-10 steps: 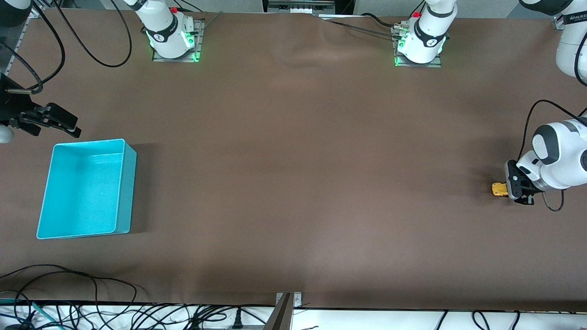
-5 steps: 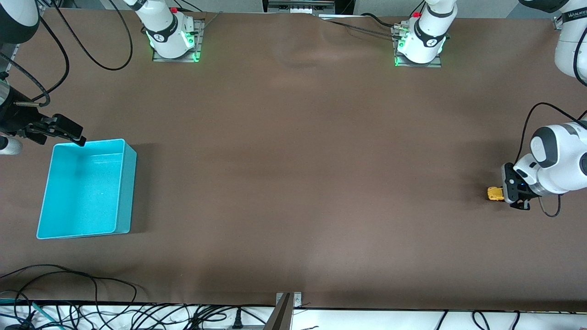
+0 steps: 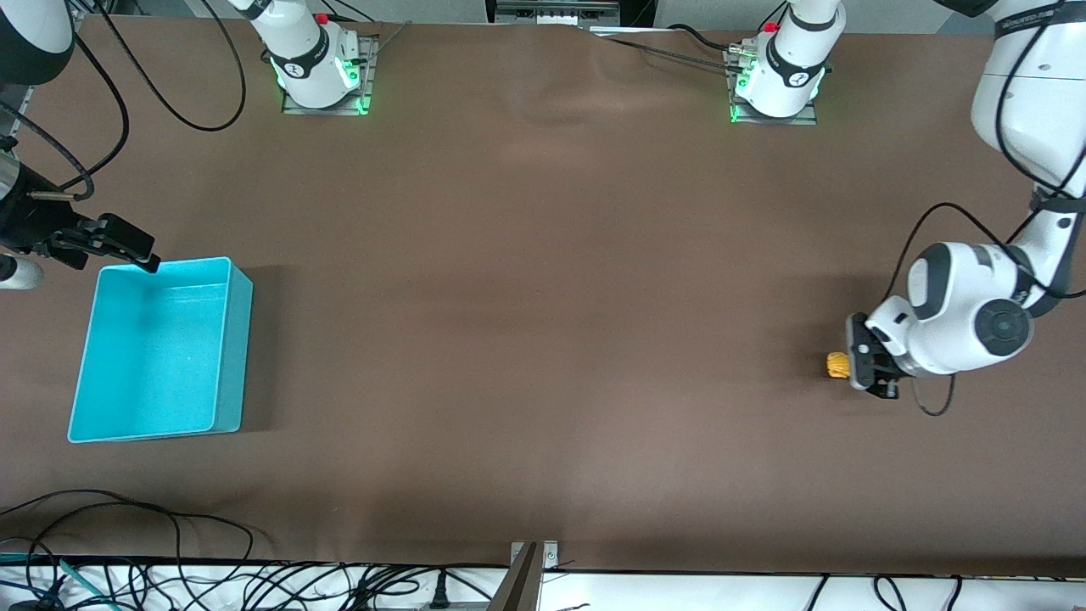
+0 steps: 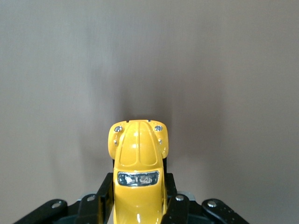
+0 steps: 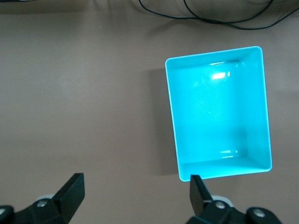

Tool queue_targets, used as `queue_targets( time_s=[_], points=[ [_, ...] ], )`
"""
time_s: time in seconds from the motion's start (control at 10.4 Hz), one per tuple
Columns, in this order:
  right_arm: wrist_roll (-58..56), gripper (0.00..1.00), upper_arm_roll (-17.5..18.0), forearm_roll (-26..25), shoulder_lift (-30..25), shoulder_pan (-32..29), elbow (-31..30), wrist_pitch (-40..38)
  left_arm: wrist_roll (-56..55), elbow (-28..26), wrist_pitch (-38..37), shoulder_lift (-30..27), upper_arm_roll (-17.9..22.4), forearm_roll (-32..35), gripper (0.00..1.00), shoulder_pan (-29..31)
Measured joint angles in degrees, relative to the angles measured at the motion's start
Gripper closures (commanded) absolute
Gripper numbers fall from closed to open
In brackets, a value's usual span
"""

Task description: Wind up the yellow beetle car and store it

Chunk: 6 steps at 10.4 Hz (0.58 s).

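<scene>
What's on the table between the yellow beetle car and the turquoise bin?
Nothing: in the front view, only bare brown table runs between the yellow beetle car, held in the left gripper, and the turquoise bin.

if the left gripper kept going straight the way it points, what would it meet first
Likely nothing soon: the left gripper, shut on the toy car, faces bare table. The blue bin is off its line.

Even, bright light; soft shadows, sharp focus.

Turquoise bin [image 3: 161,348] on brown table [image 3: 543,280], toward the right arm's end, open and upright. Black cables [image 3: 127,543] off the table's edge nearest the front camera.
</scene>
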Motion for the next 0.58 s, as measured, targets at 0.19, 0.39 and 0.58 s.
queue_targets(
  time_s=[0.19,0.39,0.58],
  points=[
    [0.07,0.0,-0.01,0.0,0.21,-0.01,0.0,0.01,-2.81,-1.67,-0.16,0.48,0.0,0.0,0.94,-1.46],
    [0.08,0.0,-0.03,0.0,0.29,-0.02,0.01,0.01,-2.91,-2.1,-0.05,0.85,0.16,0.0,0.93,-0.99],
    [0.08,0.0,-0.14,0.01,0.47,-0.06,0.01,0.01,-2.82,-2.1,0.04,0.91,0.23,0.0,0.94,0.64]
  ],
)
